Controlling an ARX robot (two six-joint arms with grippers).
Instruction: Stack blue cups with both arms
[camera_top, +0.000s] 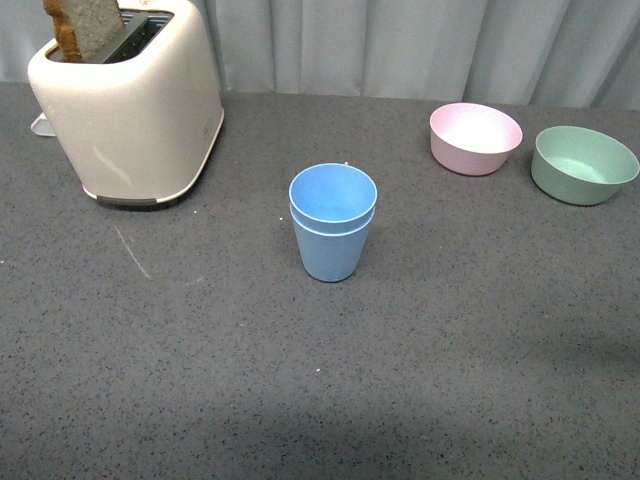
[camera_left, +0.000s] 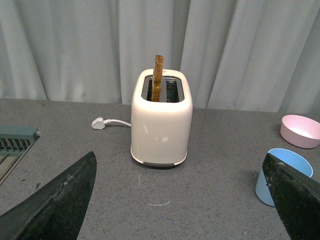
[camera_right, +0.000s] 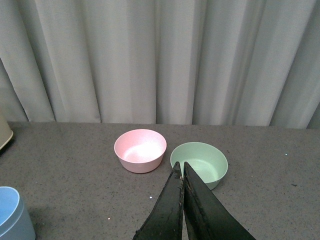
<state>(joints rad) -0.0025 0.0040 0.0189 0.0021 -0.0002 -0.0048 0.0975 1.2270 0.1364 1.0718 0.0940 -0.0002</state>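
front view: matte tapered blue cups (camera_top: 332, 222) nested, upright mid-table (camera_top: 300, 380) between toaster (camera_top: 130, 110) and pink bowl (camera_top: 475, 138). my left gripper (camera_left: 180, 200) fingers spread wide, empty; my right gripper (camera_right: 182, 175) fingers pressed together, empty.

cups (camera_top: 333, 225) nested mid-table, toaster (camera_top: 130, 105) behind-left, bowls (camera_top: 476, 138) behind-right

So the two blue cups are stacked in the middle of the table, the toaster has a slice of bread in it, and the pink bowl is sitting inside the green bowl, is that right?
Not quite. The pink bowl is not inside the green bowl; the front view shows them side by side on the table. The rest holds: the blue cups are stacked, and the toaster holds a slice of bread.
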